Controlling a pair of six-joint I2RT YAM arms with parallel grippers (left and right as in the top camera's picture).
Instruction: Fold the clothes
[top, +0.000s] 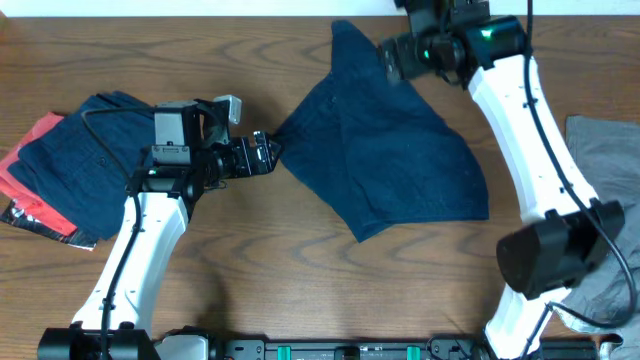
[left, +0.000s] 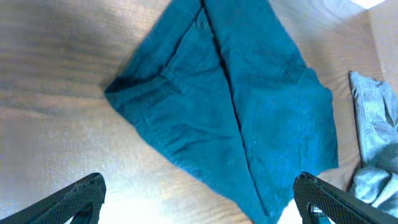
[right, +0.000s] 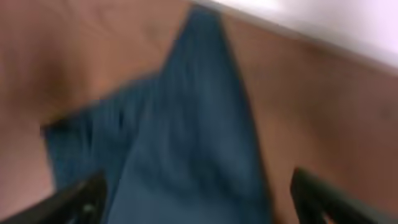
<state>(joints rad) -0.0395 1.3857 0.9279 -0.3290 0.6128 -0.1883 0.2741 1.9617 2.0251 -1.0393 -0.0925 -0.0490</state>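
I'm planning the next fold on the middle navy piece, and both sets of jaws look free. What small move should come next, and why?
Probably lower the left gripper onto the navy garment's left corner and close on it. Both arms' jaws stand open and hold nothing, the garment lies spread out, and that corner sits close beside the left gripper, so it looks like the easiest point to grasp.

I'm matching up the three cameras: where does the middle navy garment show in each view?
Overhead: the navy garment lies spread at the centre, one corner toward the far edge.
Left wrist: it fills the middle of the picture.
Right wrist: blurred, at the centre and lower left.
Shared landmark: the wooden table under it. The grey garment shows at the right in the overhead and left wrist views only.
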